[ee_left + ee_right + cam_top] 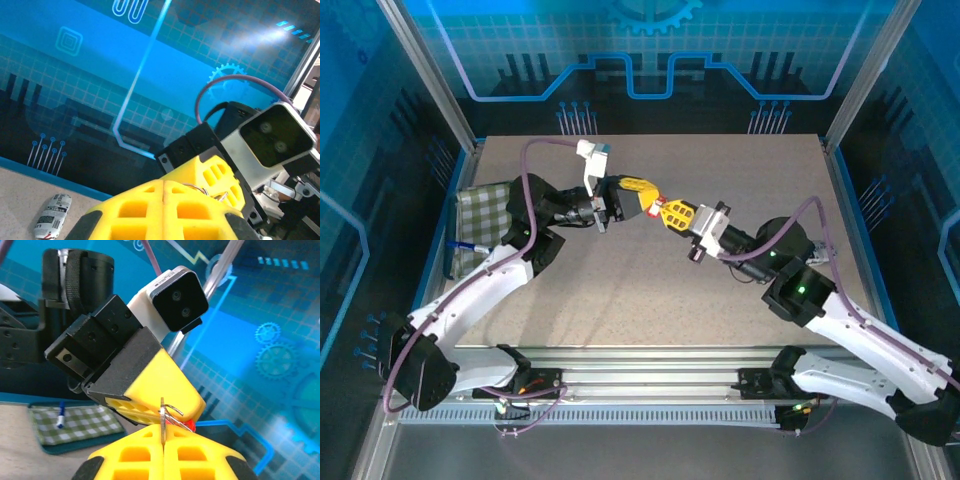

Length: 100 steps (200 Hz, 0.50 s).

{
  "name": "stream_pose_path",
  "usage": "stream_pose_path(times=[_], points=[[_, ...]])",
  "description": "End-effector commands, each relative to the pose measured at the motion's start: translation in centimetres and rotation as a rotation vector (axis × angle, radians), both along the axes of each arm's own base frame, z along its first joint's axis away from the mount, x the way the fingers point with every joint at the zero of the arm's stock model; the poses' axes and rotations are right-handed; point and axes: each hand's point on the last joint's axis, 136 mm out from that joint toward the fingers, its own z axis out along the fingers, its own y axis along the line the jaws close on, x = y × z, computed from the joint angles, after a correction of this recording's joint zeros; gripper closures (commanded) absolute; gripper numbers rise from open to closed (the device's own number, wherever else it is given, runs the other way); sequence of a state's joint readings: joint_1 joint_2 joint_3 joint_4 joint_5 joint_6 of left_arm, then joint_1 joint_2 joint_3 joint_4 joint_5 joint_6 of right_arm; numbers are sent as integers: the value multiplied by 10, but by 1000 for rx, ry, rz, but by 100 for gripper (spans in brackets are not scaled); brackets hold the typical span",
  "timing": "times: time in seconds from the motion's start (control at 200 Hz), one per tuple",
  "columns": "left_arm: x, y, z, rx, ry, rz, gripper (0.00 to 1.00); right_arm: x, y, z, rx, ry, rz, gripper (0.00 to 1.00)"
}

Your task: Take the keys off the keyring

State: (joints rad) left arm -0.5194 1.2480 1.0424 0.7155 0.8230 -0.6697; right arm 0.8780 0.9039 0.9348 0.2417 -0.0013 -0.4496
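Cool blue light washed the enclosure, and the table (650, 290) lay evenly lit under soft shadows. In the wrist views the nearest yellow fingers (197, 450) were blurred; a pale glare, perhaps a reflection, streaked the backdrop (280, 35).

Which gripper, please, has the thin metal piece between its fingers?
The right gripper: the metal piece stands edge-on in its seam; the left gripper has a bare seam.

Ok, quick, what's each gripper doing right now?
Left gripper: closed, apparently pinching the keyring.
Right gripper: closed on a key.
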Motion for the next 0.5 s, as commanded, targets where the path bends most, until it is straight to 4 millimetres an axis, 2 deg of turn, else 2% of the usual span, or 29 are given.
stream_pose_path(times=[0.0,0.085,0.32,0.43,0.45,0.495], points=[[-5,0,3,0,-24,4,100,12,1,2,-70,-128,-176,100],[-6,0,3,0,-23,0,100,12,8,-2,-116,-174,-204,100],[-4,0,2,4,-10,10,100,28,22,-7,-217,-350,-412,100],[-4,-1,2,6,-6,8,100,35,26,-3,-250,-451,-514,100],[-4,-1,2,6,-5,8,100,38,28,-13,-279,-462,-532,100],[-4,0,1,7,-5,7,100,43,29,-16,-300,-494,-571,100]])
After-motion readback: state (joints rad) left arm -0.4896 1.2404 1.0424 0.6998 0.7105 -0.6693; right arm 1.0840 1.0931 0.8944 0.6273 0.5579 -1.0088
